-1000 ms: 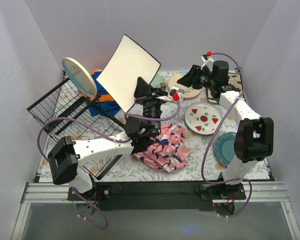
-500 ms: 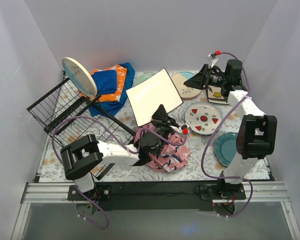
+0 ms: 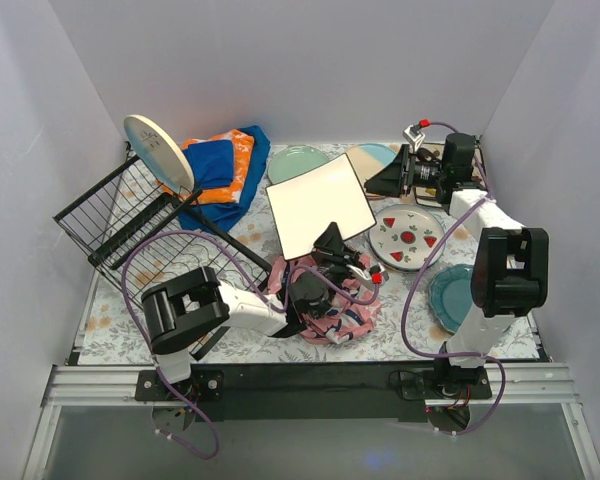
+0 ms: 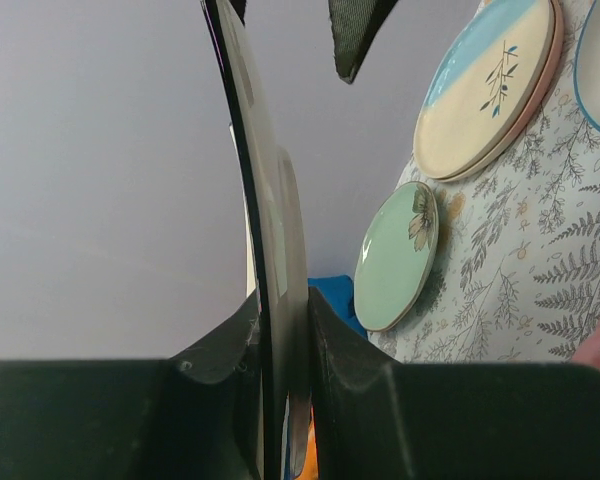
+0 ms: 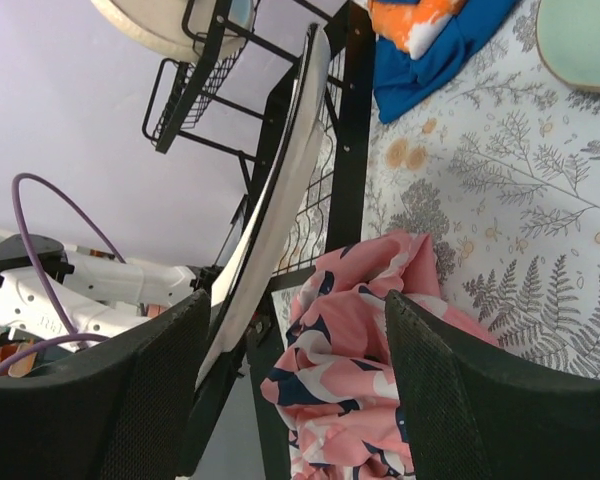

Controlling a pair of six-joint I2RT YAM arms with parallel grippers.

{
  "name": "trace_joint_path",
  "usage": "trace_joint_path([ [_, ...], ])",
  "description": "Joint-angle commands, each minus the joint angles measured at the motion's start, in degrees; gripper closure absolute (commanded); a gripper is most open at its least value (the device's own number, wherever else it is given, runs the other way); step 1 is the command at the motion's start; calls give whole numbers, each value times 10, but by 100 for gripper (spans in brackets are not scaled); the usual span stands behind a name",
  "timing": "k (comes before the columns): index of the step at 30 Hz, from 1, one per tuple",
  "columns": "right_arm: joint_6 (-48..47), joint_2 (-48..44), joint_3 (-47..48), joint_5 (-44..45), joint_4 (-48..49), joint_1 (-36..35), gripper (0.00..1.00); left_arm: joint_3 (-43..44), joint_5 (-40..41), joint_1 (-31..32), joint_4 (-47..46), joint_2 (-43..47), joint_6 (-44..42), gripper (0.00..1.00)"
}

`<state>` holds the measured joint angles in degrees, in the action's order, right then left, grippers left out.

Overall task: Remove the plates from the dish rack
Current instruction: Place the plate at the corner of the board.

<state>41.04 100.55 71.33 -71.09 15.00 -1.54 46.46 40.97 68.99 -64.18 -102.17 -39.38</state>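
Observation:
My left gripper (image 3: 329, 240) is shut on the lower edge of the cream square plate (image 3: 317, 204) and holds it tilted over the table's middle, above the pink cloth. In the left wrist view the plate (image 4: 277, 200) stands edge-on between my fingers (image 4: 335, 335). My right gripper (image 3: 388, 180) is open and empty just right of the plate, which it sees edge-on (image 5: 270, 210). The black dish rack (image 3: 120, 215) sits at the left with a round cream plate (image 3: 157, 150) upright in it. The mint plate (image 3: 298, 163), a cream-and-blue stack (image 3: 372, 156), a red-marked plate (image 3: 408, 237) and a teal plate (image 3: 445, 297) lie on the table.
The pink patterned cloth (image 3: 337, 300) is bunched under my left wrist. Folded blue-orange cloths (image 3: 220, 165) lie at the back beside the rack. Purple cables loop over the rack's front. White walls close in the left, back and right sides.
My left arm has folded down and brought the square plate from high beside the rack to low over the table's middle. My right gripper has shifted a little and stays open.

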Motion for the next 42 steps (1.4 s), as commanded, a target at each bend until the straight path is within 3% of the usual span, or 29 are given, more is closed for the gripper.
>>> trace_joint_path([
  [1, -24, -25, -9, -30, 13, -22, 26, 27, -27, 7, -97, 15, -33, 100],
  [10, -66, -16, -34, -27, -17, -45, 38, 26, -40, 12, -112, -7, -36, 100],
  [14, -153, -10, -31, 5, -112, -55, 40, 32, -41, 13, -112, -17, -42, 100],
  [17, -190, 3, -13, 10, -175, -57, 64, 35, -43, 13, -118, -23, -45, 100],
  [18, -191, 7, -12, 7, -178, -57, 83, 34, -42, 13, -118, -23, -44, 100],
  [19, -192, 8, -12, 5, -178, -57, 92, 33, -41, 13, -115, -23, -42, 100],
  [20, -191, 8, -9, -1, -177, -56, 99, 31, -38, 13, -113, -23, -41, 100],
  [23, -176, 9, 1, -32, -169, -58, 99, 34, -20, 13, -110, -23, -32, 99],
  [24, -168, 4, 6, -34, -160, -57, 99, 36, -17, 13, -106, -22, -25, 85],
  [25, -141, 2, 7, -31, -155, -57, 99, 34, -17, 13, -83, -17, 1, 57],
  [28, -64, -13, -9, -12, -30, -57, 99, 29, -18, 13, -46, -6, 50, 39],
  [34, 123, -13, -19, 80, 156, -37, 99, -3, 8, 20, -110, -19, 75, 38],
  [38, 241, 31, -10, 142, 337, -18, 99, -36, 12, 21, -86, 2, 187, 37],
  [40, 308, 43, -27, 191, 423, -5, 99, -42, 7, 21, -18, 27, 242, 37],
  [41, 334, 51, -39, 216, 512, 0, 99, -37, 4, 21, 12, 38, 283, 37],
  [42, 383, 54, -51, 242, 553, 6, 99, -33, -4, 21, 85, 49, 359, 37],
])
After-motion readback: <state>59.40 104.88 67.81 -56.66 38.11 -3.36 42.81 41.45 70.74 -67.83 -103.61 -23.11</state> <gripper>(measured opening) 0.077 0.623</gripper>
